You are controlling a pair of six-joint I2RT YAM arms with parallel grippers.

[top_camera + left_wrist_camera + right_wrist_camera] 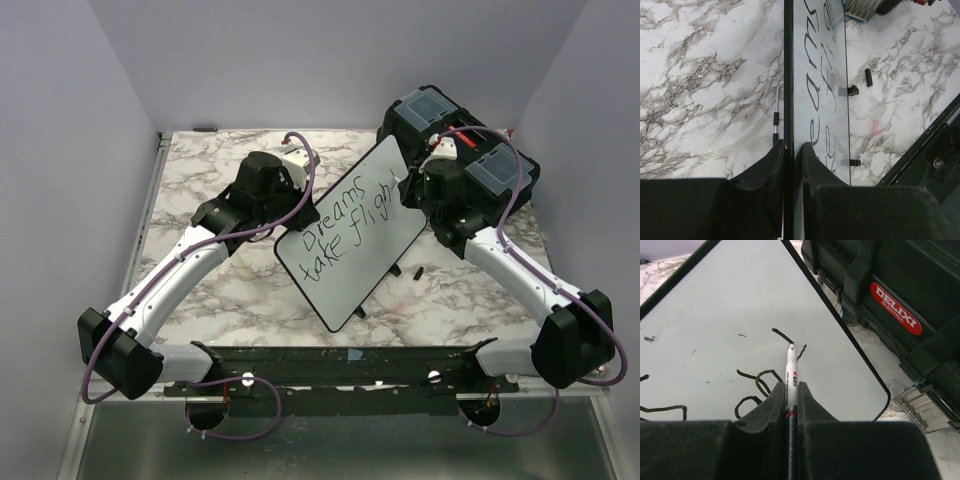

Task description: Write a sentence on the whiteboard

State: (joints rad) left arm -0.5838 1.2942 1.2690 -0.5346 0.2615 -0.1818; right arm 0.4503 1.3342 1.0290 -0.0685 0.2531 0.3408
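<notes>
We see a marble-patterned table (200, 290), white with grey veins, filling the middle of the top view. Three plain lavender walls close it in: a back wall (330, 60), a left wall (60, 150) and a right wall (600, 120). A pale trim strip (143, 215) runs along the table's left edge. At its near edge we find a black rail (350, 362), and below that a dull grey metal surface (340, 450). The light falls soft and even.

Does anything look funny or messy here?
Yes. The whiteboard sits crooked, pinched along its edge by the left fingers instead of lying flat. A little black piece lies loose on the marble table beside it.
</notes>
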